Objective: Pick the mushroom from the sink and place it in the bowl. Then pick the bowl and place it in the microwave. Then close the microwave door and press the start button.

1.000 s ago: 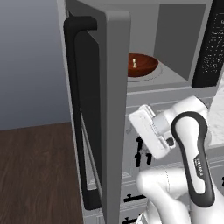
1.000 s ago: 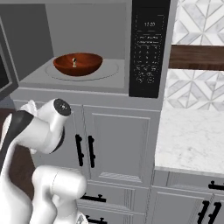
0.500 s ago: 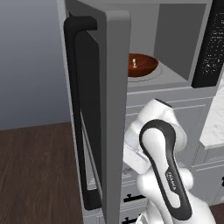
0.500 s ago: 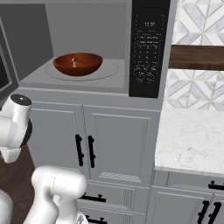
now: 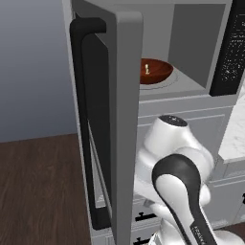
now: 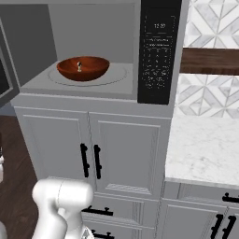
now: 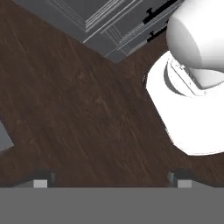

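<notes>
The reddish-brown bowl point(image 5: 156, 71) point(image 6: 83, 68) sits inside the open microwave point(image 6: 93, 28), on its light floor. The small cream mushroom point(image 5: 147, 68) point(image 6: 79, 66) stands in the bowl. The microwave door point(image 5: 112, 119) is swung wide open, edge-on to the left base view, with its black bar handle point(image 5: 83, 119) on the outer side. The black control panel point(image 6: 158, 51) point(image 5: 230, 52) is right of the cavity. My gripper point(image 7: 111, 181) is open and holds nothing. It points down at the dark wood floor point(image 7: 78, 109), well below the microwave. The sink is out of view.
Grey cabinet doors with black handles point(image 6: 91, 161) stand under the microwave. A white marble counter point(image 6: 205, 149) runs to the right. My bent arm point(image 5: 179, 182) rises close beside the open door's inner face.
The arm has swung down and away from the microwave front. The hand has left the right base view and now faces the floor. Bowl, mushroom and door have not moved.
</notes>
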### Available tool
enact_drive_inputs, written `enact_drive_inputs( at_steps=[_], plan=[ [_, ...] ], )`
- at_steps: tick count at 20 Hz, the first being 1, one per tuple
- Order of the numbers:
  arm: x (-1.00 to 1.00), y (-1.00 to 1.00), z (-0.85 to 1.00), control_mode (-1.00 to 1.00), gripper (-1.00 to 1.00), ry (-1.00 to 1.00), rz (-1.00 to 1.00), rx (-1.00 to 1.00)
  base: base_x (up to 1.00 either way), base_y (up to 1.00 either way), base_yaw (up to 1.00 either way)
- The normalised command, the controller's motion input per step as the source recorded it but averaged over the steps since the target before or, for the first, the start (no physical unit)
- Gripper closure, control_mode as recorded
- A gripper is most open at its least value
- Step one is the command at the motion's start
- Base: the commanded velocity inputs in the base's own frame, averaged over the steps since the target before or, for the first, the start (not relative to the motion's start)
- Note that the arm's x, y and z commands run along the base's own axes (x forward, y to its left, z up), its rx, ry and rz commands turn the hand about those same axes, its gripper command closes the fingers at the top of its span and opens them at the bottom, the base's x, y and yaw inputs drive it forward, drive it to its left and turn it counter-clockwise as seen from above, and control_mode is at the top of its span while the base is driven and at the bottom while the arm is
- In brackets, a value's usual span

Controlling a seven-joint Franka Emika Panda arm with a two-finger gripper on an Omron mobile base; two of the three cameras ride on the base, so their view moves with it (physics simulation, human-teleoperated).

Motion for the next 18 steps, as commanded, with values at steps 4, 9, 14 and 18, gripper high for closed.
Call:
enact_drive_inputs(
  at_steps=[4,9,14,18],
  plan=[
    [-1.0,-0.78,-0.16,-1.0,-1.0,-0.4,0.0,-0.04,0.0,0.0,0.0],
    [-1.0,-0.66,-0.09,-1.0,-1.0,-0.46,0.07,0.0,0.0,0.0,0.0],
    [-0.84,-0.2,-0.63,-1.0,-1.0,-0.27,0.2,-0.05,0.0,0.0,0.0],
    [-0.78,-0.18,-0.75,-1.0,-1.0,-0.18,0.2,-0.08,0.0,0.0,0.0]
  ],
)
